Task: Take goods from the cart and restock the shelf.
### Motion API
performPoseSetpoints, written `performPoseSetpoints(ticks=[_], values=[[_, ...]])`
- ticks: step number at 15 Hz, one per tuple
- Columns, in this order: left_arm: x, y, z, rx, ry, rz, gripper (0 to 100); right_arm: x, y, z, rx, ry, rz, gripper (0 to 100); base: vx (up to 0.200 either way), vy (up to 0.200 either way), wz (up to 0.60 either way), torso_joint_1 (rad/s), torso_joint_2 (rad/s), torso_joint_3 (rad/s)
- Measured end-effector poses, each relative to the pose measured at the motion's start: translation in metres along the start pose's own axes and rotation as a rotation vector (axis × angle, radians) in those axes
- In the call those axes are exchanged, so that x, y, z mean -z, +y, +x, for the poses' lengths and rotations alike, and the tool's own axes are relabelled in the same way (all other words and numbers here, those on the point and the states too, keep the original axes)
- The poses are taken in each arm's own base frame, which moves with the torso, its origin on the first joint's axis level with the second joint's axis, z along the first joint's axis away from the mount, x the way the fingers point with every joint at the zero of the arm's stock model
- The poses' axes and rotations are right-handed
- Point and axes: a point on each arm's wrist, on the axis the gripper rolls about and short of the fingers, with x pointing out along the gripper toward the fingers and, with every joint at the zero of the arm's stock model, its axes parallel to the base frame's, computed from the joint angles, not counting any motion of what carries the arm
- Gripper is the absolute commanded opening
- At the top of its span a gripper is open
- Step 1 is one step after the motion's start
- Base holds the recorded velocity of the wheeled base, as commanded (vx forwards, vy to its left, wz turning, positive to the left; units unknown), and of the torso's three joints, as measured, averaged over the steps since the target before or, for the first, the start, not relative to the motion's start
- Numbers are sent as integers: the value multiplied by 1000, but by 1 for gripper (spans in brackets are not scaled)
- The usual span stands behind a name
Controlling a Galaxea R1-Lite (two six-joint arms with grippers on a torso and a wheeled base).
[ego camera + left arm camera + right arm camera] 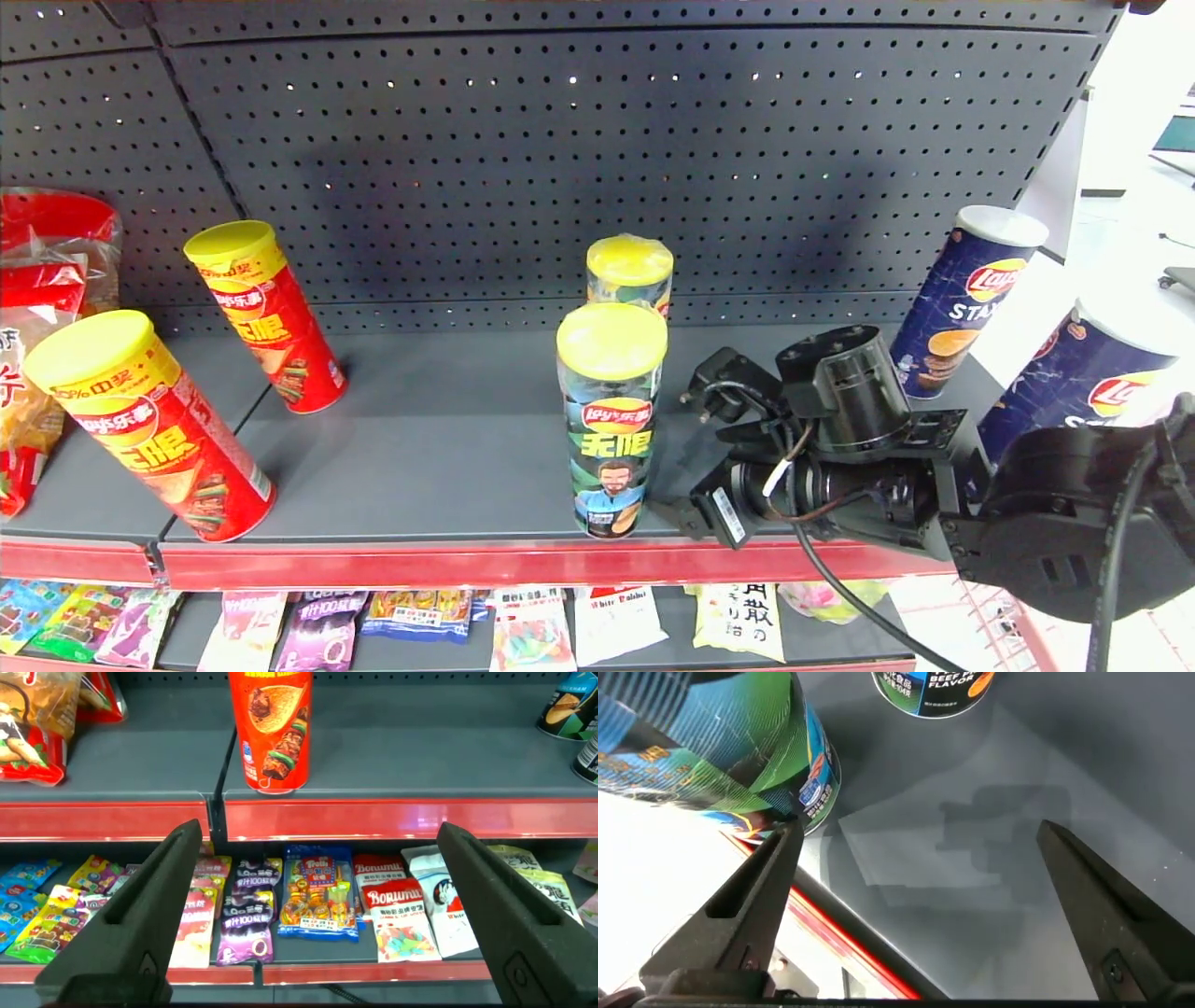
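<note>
Right gripper [920,831] is released, jaws spread above the grey shelf [448,439]. You find the green-and-blue cylindrical crisp can with yellow lid [611,420] upright at its 9 o'clock, just beside one finger. Left gripper [318,835] is released, facing bagged sweets [318,891].

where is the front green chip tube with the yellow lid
Head view: the front green yellow-lidded chip tube stands upright mid-shelf at the red front edge, just left of the right gripper.

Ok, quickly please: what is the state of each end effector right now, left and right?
Left end effector: open, holding nothing.
Right end effector: open, holding nothing, beside the green can.
</note>
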Motion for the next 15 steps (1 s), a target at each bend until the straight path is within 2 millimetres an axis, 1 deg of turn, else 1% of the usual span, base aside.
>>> performPoseSetpoints(ticks=[3, 5, 6, 8, 9, 10, 12, 13, 15], values=[[0, 0, 0, 0, 0, 0, 100, 1, -2, -5, 4, -3, 4, 100, 0, 0, 0, 0, 0, 0], [0, 0, 0, 0, 0, 0, 100, 2, -3, -18, 5, -21, 7, 100, 0, 0, 0, 0, 0, 0], [0, 0, 0, 0, 0, 0, 100, 2, -4, -29, 4, -37, 9, 100, 0, 0, 0, 0, 0, 0], [0, 0, 0, 0, 0, 0, 100, 6, -7, -61, -3, -91, 13, 100, 0, 0, 0, 0, 0, 0], [0, 0, 0, 0, 0, 0, 100, 10, -8, -80, -16, -122, 14, 100, 0, 0, 0, 0, 0, 0], [0, 0, 0, 0, 0, 0, 100, 20, -9, -102, -38, -155, 16, 100, 0, 0, 0, 0, 0, 0], [0, 0, 0, 0, 0, 0, 100, 48, -13, -146, -86, -214, 19, 100, 0, 0, 0, 0, 0, 0], [0, 0, 0, 0, 0, 0, 100, 66, -17, -169, -96, -239, 21, 100, 0, 0, 0, 0, 0, 0], [0, 0, 0, 0, 0, 0, 100, 105, -24, -208, -27, -277, 61, 100, 0, 0, 0, 0, 0, 0]])
